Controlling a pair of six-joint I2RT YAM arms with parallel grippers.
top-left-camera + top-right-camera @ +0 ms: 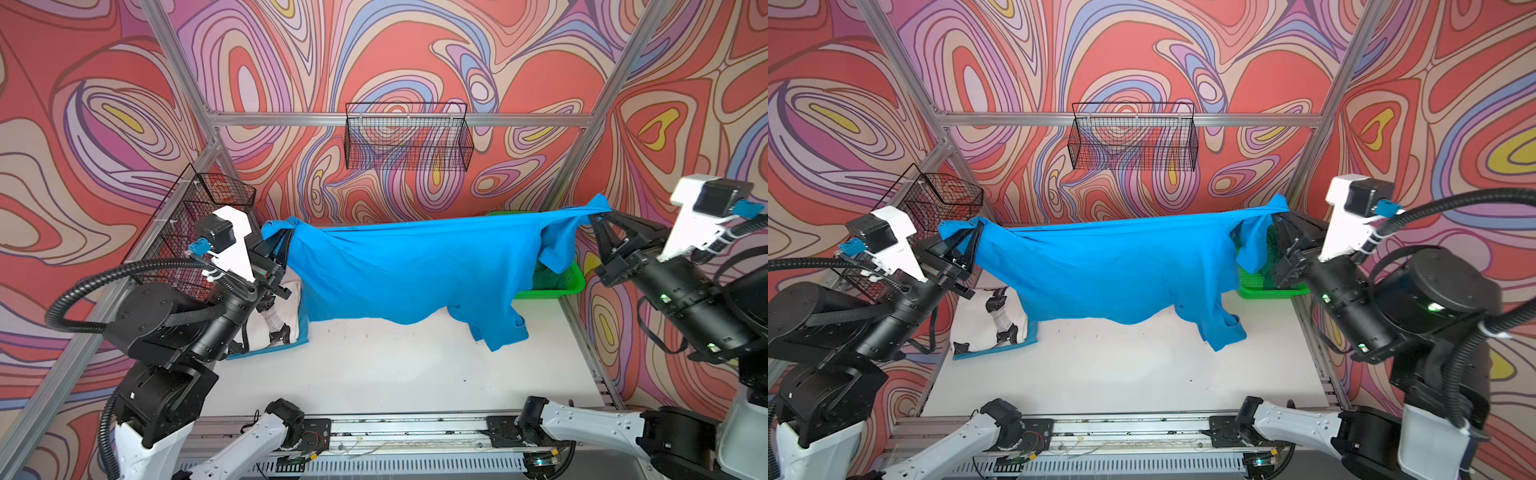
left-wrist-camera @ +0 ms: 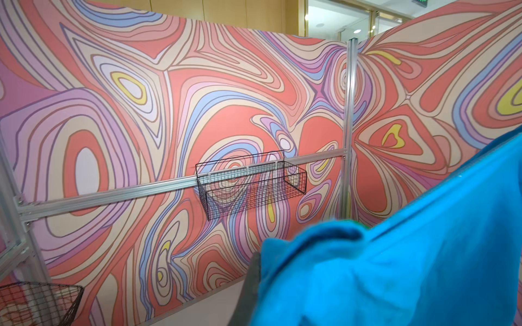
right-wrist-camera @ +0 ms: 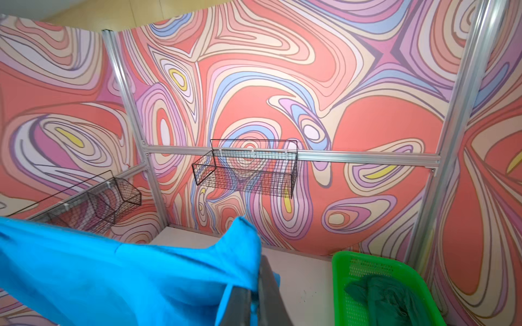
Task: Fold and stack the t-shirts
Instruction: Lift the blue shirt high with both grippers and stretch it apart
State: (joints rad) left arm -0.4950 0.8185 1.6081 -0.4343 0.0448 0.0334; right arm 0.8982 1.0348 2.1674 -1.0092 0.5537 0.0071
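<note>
Two end effectors, one shirt! The left end effector (image 1: 286, 242) and the right end effector (image 1: 599, 219) are each clamped shut on an end of the bright blue t-shirt (image 1: 415, 270), which is stretched in the air between them and sagging toward the white surface (image 1: 395, 374). I'd call this the spreading step. Next, both arms need to lower together and keep tension so it lands flat. Both top views show the folded white printed t-shirt (image 1: 992, 320) stacked on a lighter blue t-shirt (image 1: 1000, 353). The right wrist view looks into the green basket (image 3: 367, 261), where the dark green t-shirt (image 3: 387, 299) waits.
</note>
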